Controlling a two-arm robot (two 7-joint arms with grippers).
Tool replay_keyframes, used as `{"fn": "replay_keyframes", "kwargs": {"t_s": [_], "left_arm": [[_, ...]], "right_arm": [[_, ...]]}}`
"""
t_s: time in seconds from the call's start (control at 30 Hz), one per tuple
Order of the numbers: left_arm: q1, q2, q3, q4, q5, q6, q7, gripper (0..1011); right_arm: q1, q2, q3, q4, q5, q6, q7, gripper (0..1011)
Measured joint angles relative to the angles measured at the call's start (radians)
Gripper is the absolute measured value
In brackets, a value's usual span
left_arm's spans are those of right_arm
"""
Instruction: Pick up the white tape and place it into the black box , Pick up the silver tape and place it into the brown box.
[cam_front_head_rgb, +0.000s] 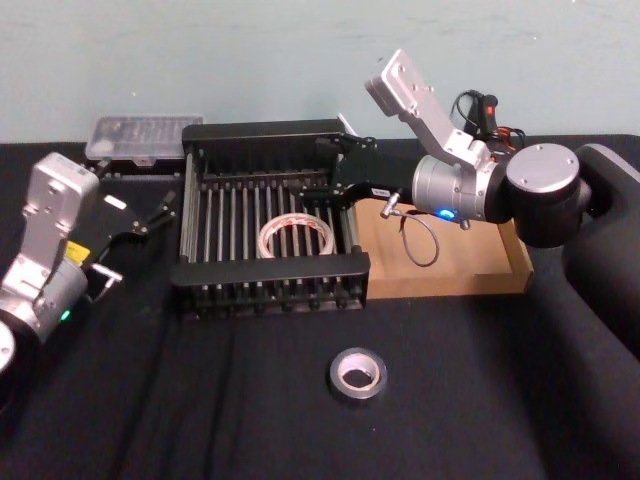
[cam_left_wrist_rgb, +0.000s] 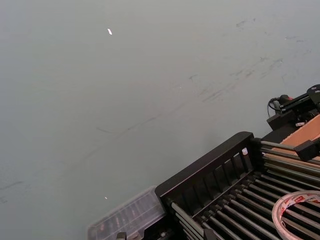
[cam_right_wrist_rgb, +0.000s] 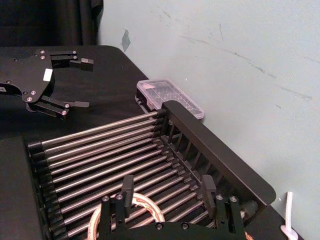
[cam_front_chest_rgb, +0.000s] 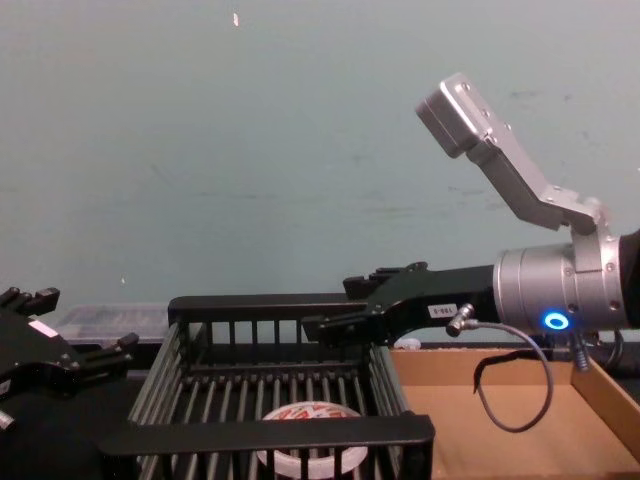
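White tape (cam_front_head_rgb: 296, 240) lies in black box (cam_front_head_rgb: 270, 272). Right gripper (cam_front_head_rgb: 330, 172) above it, fingers spread, empty. Left gripper (cam_front_head_rgb: 158, 208) parked, spread. Next likely: silver tape (cam_front_head_rgb: 358, 374) into brown box (cam_front_head_rgb: 480, 265).

Under the right gripper (cam_front_head_rgb: 322, 192) jaws, the black box (cam_front_head_rgb: 270, 273) is matt plastic with shiny metal bars; brown box (cam_front_head_rgb: 470, 268) plain cardboard; tabletop (cam_front_head_rgb: 200, 400) matt black cloth

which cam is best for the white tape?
Head view: the whole white tape lies flat on the black box floor. Chest sees it side-on behind the front rail; both wrist views catch an arc.
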Motion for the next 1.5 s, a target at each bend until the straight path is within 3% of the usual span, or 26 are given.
{"fn": "replay_keyframes", "kwargs": {"t_s": [0.03, 0.23, 0.87, 1.2, 1.5], "left_arm": [[0.000, 0.000, 0.000, 0.000, 0.000, 0.000, 0.000, 1001], [0.000, 0.000, 0.000, 0.000, 0.000, 0.000, 0.000, 1001], [0.000, 0.000, 0.000, 0.000, 0.000, 0.000, 0.000, 1001], [0.000, 0.000, 0.000, 0.000, 0.000, 0.000, 0.000, 1001], [0.000, 0.000, 0.000, 0.000, 0.000, 0.000, 0.000, 1001]], "right_arm": [[0.000, 0.000, 0.000, 0.000, 0.000, 0.000, 0.000, 885], [0.000, 0.000, 0.000, 0.000, 0.000, 0.000, 0.000, 1002], [-0.006, 0.004, 0.003, -0.010, -0.001, 0.000, -0.003, 1002], [-0.062, 0.059, 0.024, -0.128, 0.006, 0.035, -0.029, 1002], [-0.162, 0.155, 0.055, -0.308, 0.038, 0.095, -0.045, 1002]]}}
